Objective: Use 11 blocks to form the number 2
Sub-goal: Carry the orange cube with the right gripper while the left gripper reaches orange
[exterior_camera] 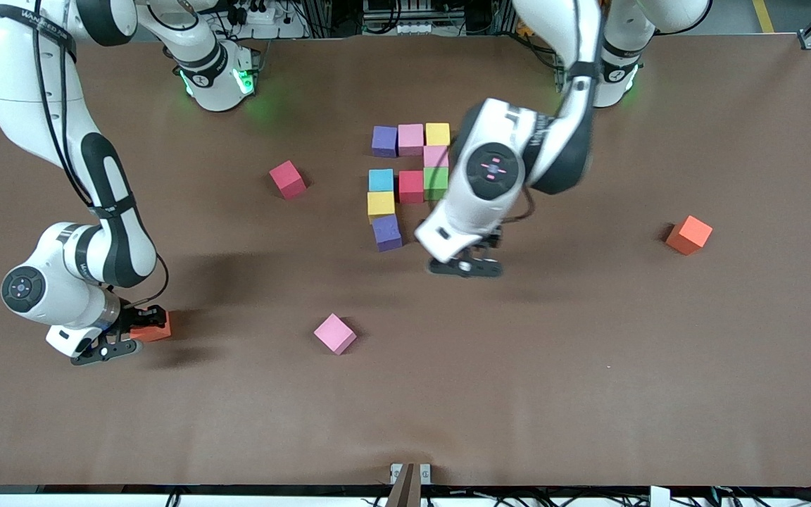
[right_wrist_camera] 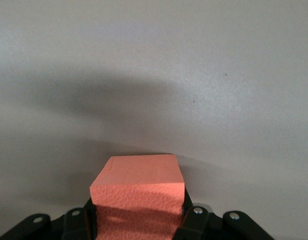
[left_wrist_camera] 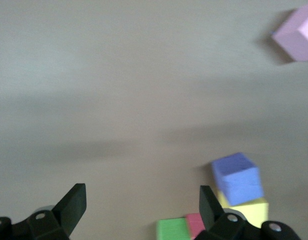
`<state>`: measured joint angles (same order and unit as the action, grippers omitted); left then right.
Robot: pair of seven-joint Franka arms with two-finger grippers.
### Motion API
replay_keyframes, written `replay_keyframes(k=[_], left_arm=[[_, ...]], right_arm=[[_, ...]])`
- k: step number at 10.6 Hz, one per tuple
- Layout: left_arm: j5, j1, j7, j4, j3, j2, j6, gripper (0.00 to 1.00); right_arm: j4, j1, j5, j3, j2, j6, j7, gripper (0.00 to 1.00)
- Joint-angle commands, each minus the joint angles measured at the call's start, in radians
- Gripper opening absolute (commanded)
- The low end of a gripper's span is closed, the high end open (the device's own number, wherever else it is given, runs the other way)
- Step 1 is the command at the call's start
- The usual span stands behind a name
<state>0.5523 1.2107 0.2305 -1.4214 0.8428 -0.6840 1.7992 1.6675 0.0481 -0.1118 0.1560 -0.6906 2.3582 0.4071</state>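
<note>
Nearest the front camera, a loose pink block [exterior_camera: 335, 334] is seen on the bare desk [exterior_camera: 588, 394]. Toward the right arm's end, the right end effector [exterior_camera: 118, 343] is set low at the desk, its fingers pressed on the sides of an orange block [exterior_camera: 154, 327] (probably the next piece). That contact is confirmed in the right wrist view, where the orange block [right_wrist_camera: 139, 197] is seen clamped between both pads. The part-built 2 [exterior_camera: 409, 183] is laid flat mid-desk: nine blocks, so two appear to be missing from the bottom row beside the purple block [exterior_camera: 387, 232]. Over that gap the left end effector [exterior_camera: 465, 266] is held wide and empty; fingers [left_wrist_camera: 74, 202] are seen spread in its wrist view, figure corner alongside. Spare red [exterior_camera: 287, 179] and orange [exterior_camera: 688, 234] blocks are left loose.
</note>
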Motion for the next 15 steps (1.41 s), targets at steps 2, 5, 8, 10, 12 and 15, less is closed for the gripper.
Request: replay_keyframes(k=[2, 5, 8, 10, 12, 15], left_arm=[[-0.263, -0.081, -0.052, -0.160, -0.016, 0.200, -0.024, 1.00], [-0.498, -0.297, -0.127, -0.362, -0.166, 0.413, 0.075, 1.00], [-0.648, -0.595, -0.232, -0.540, -0.388, 0.553, 0.182, 1.00], [-0.685, -0.704, -0.290, -0.679, -0.459, 0.616, 0.274, 1.00], [-0.692, -0.811, -0.457, -0.802, -0.484, 0.636, 0.406, 1.00], [-0.692, -0.899, -0.675, -0.915, -0.482, 0.617, 0.558, 1.00]], right_arm=[[0.034, 0.105, 0.011, 0.007, 0.141, -0.014, 0.001, 0.49], [0.035, 0.252, 0.011, 0.007, 0.212, -0.028, 0.001, 0.49], [0.035, 0.402, 0.011, 0.005, 0.278, -0.079, 0.002, 0.50], [0.035, 0.514, 0.015, 0.007, 0.284, -0.079, 0.004, 0.52], [0.035, 0.620, 0.040, 0.007, 0.276, -0.079, 0.007, 0.53], [0.034, 0.751, 0.044, 0.005, 0.260, -0.074, 0.010, 0.53]])
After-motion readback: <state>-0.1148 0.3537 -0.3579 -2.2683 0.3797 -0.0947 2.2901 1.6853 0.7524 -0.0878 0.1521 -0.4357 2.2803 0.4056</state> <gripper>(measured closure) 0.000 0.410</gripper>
